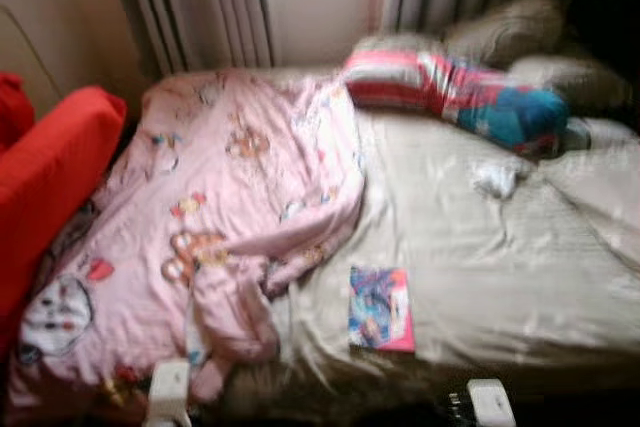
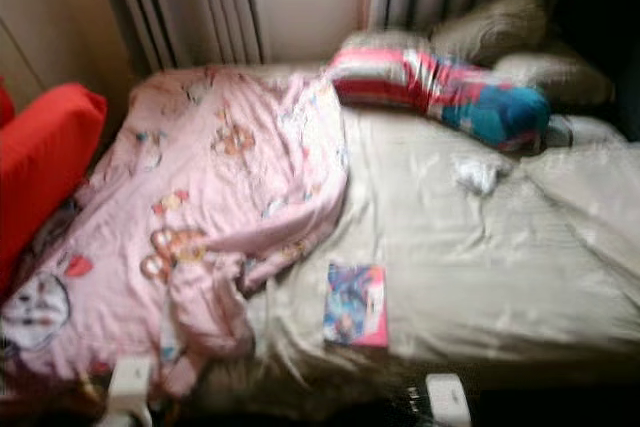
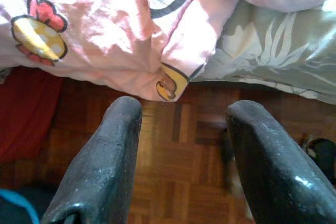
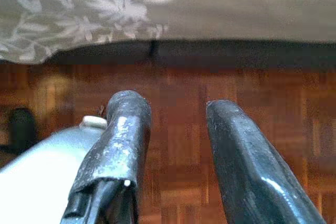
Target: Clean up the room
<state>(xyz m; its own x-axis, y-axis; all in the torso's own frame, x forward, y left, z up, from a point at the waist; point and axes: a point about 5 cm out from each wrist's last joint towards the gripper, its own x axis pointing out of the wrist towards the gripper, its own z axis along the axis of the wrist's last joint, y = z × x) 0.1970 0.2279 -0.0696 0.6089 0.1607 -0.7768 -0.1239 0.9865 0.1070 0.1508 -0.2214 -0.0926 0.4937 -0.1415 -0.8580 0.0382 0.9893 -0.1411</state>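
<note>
- Loosely rumpled, the soft pink cartoon-print duvet (image 1: 215, 217) covers the frame's left half of the beige-sheeted bed (image 1: 480, 247).
- Flat glossy pink-and-blue book (image 1: 381, 309) lies lower centre, near the bed edge.
- Left gripper (image 3: 181, 145), fingers apart and empty, hangs over parquet floor (image 3: 178, 177) beneath the duvet's hem.
- Right gripper (image 4: 176, 145), also parted and empty, sits below the sheet's edge.

Book (image 1: 381, 309) on bed (image 1: 500, 247): cover blurred, design unreadable. Red cushion (image 1: 45, 177): cut off at frame edge. Small white item (image 1: 495, 179): indistinct.

Both arms hang low at about 7 and 5 o'clock, the left gripper (image 3: 181, 145) and the right gripper (image 4: 176, 140) each with fingers parted, holding nothing.
</note>
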